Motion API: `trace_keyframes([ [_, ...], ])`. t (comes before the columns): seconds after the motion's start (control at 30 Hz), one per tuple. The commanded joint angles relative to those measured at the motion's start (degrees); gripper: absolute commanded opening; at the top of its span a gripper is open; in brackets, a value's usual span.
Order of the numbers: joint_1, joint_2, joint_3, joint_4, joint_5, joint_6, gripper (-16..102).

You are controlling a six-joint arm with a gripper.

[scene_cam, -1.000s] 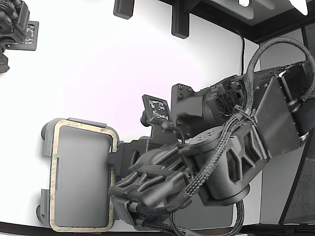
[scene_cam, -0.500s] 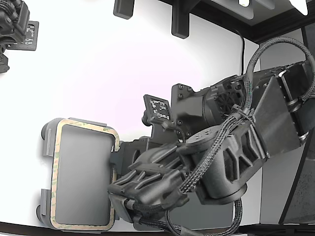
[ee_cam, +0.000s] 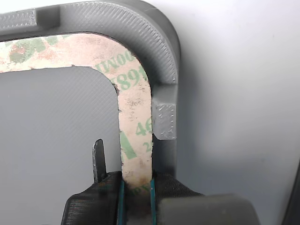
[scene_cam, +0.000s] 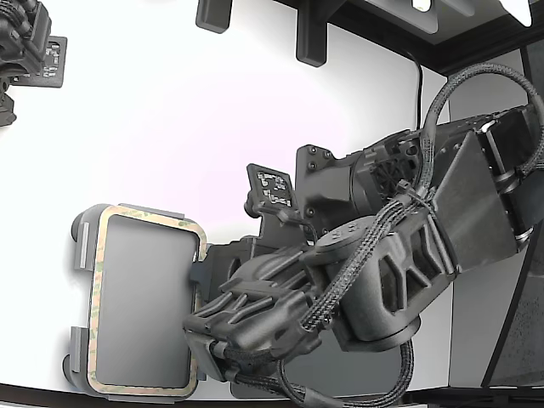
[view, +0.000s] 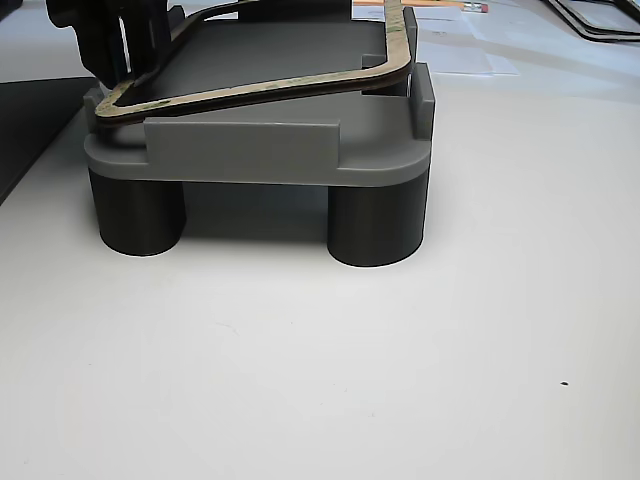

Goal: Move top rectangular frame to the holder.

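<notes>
The jaws are clamped on the frame [ee_cam: 135, 140], which lies tilted (one corner raised) over the holder [ee_cam: 161, 56]; releasing now may leave it riding on a tab.

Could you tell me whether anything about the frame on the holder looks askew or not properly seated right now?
Yes. In the other view the rectangular frame sits tilted on the grey holder: its corner by the gripper is low, while the far corner rides up over a raised tab. The gripper is shut on the frame's edge.

Bright, even light — tabletop glare, soft shadows.
</notes>
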Motion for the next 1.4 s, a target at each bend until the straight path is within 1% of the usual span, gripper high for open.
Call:
trace_keyframes([
  [0.0,-0.9,1.8,-1.1,-0.1,-0.2,0.3,-12],
  [0.37,-0.9,1.8,-0.8,-0.8,-0.8,0.3,-12],
  [0.4,-0.9,1.8,-0.8,-0.8,-0.7,0.2,-11],
  [0.47,-0.9,1.8,-0.9,-0.7,-0.6,0.0,-5],
  [0.5,-0.9,1.8,-1.1,-0.7,-0.6,-0.1,6],
  [0.53,-0.9,1.8,-1.2,-0.7,-0.5,-0.2,34],
  [0.57,-0.9,1.8,-1.4,-0.7,-0.5,-0.4,92],
  [0.6,-0.9,1.9,-1.7,-0.5,-0.6,-0.6,86],
  [0.63,-0.9,2.1,-1.7,-0.7,-0.6,-0.7,100],
  [0.77,-0.9,2.1,-3.1,-1.1,0.4,-2.2,100],
  [0.87,-0.4,2.4,-5.9,-0.8,3.2,-5.8,100],
  [0.93,-0.2,3.8,-8.3,-0.2,6.9,-11.1,100],
  [1.07,-0.4,9.4,-10.2,-0.5,14.9,-29.0,100],
  [1.2,-2.9,18.6,-2.7,-4.6,18.6,-50.7,100],
  [1.27,-4.5,25.8,4.0,-9.8,18.3,-61.0,100],
  [1.37,-8.3,36.2,12.9,-15.9,16.0,-75.5,100],
])
